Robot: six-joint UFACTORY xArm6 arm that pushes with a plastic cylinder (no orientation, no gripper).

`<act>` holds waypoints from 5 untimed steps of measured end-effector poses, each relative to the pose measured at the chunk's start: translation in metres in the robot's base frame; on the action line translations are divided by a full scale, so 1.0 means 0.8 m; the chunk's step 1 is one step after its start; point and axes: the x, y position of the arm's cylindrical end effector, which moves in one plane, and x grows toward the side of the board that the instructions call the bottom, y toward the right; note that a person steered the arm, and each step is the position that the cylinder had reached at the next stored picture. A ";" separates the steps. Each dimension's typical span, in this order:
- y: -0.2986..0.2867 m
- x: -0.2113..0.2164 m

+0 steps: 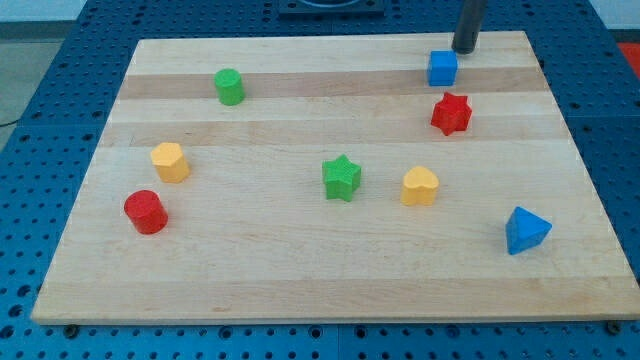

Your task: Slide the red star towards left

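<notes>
No hand is carried, so nothing is gripped; my tip [464, 50] is found at 12 o'clock of the red star [451, 113], with the blue cube [442, 68] between.

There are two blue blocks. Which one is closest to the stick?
The blue cube at the view's top, just below my tip. The other blue block, the blue triangle, sits far away near the view's bottom right.

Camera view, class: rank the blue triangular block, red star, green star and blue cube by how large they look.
1. blue triangular block, though it is nearest the view's bottom.
2. red star and green star: alike, not ranked.
3. blue cube, farthest back.
</notes>
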 end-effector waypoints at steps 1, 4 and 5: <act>0.000 0.000; 0.151 0.155; 0.091 0.180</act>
